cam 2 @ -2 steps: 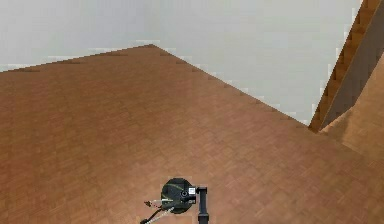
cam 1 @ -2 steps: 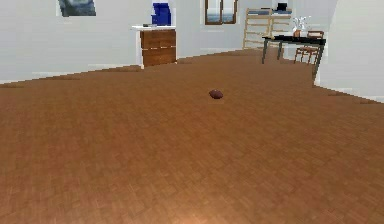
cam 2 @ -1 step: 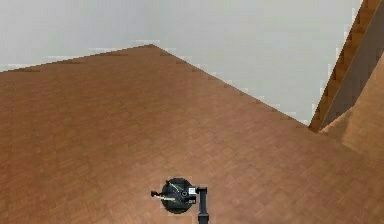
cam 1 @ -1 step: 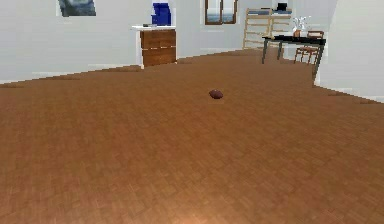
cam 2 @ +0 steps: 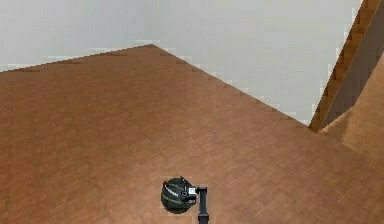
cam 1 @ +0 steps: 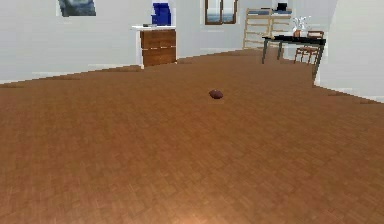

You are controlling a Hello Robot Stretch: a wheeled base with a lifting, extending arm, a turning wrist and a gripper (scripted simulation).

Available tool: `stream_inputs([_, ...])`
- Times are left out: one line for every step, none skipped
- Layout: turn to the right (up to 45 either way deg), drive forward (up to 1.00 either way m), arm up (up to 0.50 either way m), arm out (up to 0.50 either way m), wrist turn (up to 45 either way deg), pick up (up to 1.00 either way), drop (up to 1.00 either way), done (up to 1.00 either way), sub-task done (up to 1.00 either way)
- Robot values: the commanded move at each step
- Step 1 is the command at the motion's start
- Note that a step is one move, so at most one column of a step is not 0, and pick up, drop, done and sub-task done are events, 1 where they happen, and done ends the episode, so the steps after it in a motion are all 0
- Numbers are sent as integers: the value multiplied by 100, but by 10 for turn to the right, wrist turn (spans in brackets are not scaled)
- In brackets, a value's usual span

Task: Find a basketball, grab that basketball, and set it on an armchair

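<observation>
— Wooden floor (cam 1: 120, 160) on every side of us. How do we have the arm?

— In the arm side view the arm (cam 2: 204, 208) comes up from the bottom edge as a short dark bar, just right of the middle. At its far end the claw (cam 2: 178, 195) is turned toward that view's left. It is a dark rounded mass low in the picture, with the boards behind it.

— Can we say how the claw's fingers are set?

— No, we cannot tell. We can't pick the fingers out of that dark mass, so we cannot tell whether it holds anything either.

— And the basketball?

— In the forward view we see a small reddish-brown lump (cam 1: 216, 94) lying on the floor in the middle of the room, a little right of centre and well apart from the furniture. It is too small for us to call it the ball.

— What stands beyond it?

— By the far wall there is a brown dresser (cam 1: 158, 47) with a blue thing (cam 1: 161, 13) on top. A window (cam 1: 221, 10) is to its right, then a pale shelf unit (cam 1: 268, 28). Farther right we see a dark bench (cam 1: 290, 41) with a chair (cam 1: 308, 50) beside it.

— And out to the arm's side?

— White walls (cam 2: 250, 50) meet at a corner, and a brown frame (cam 2: 345, 60) slants up the right edge.
</observation>
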Motion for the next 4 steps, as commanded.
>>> stream_inputs([0,0,-30,0,0,0,0,0,0])
stream_inputs([0,0,0,0,0,100,0,0,0])
stream_inputs([0,0,10,0,0,0,0,0,0])
stream_inputs([0,0,50,0,0,0,0,0,0])
